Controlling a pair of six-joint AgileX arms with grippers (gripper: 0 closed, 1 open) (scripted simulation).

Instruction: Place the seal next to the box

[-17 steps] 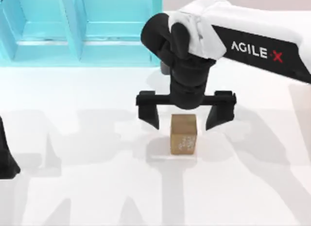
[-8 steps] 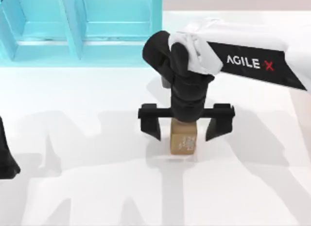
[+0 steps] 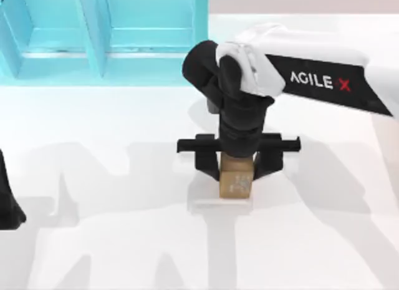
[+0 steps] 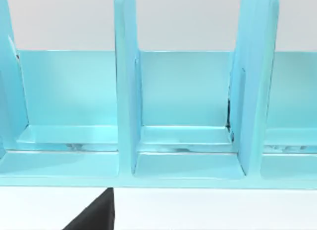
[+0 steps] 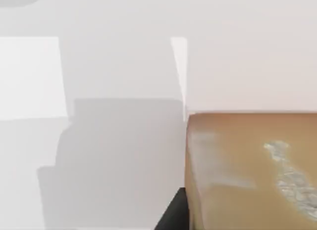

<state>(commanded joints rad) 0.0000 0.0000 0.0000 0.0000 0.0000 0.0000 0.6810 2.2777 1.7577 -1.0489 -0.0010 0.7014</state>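
My right arm reaches in from the top view's right, its wrist bent straight down, and the right gripper (image 3: 237, 168) hangs low over the desk (image 3: 124, 240). Its two black fingers (image 3: 210, 165) are drawn in close, one pressed to each side of the seal (image 3: 236, 183). My left arm (image 3: 9, 199) sits parked at the left edge.

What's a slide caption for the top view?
Right gripper closed around the seal on the white table, below the blue box; left arm parked at left edge.
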